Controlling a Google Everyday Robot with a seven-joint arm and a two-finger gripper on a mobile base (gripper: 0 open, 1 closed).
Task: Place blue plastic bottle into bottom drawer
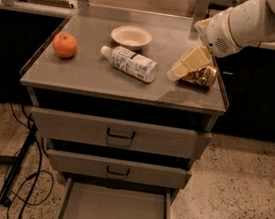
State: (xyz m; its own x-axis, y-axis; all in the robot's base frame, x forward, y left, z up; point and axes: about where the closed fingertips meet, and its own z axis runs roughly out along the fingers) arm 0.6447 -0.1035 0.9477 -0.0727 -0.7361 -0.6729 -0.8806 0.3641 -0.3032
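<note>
The blue plastic bottle (pixel 130 62) lies on its side in the middle of the grey cabinet top (pixel 81 76), white cap to the left. The bottom drawer (pixel 114 212) is pulled out at the foot of the cabinet, its flat grey floor bare. My gripper (pixel 175 72) hangs from the white arm coming in from the upper right. Its cream-coloured fingers (pixel 189 63) point down-left, just right of the bottle's base and over the foil snack bag.
An orange (pixel 65 45) sits at the left of the top, a white bowl (pixel 131 36) at the back, a golden-brown foil snack bag (pixel 200 75) at the right. The two upper drawer fronts (pixel 117 131) are closed. Cables (pixel 22 177) lie on the floor at left.
</note>
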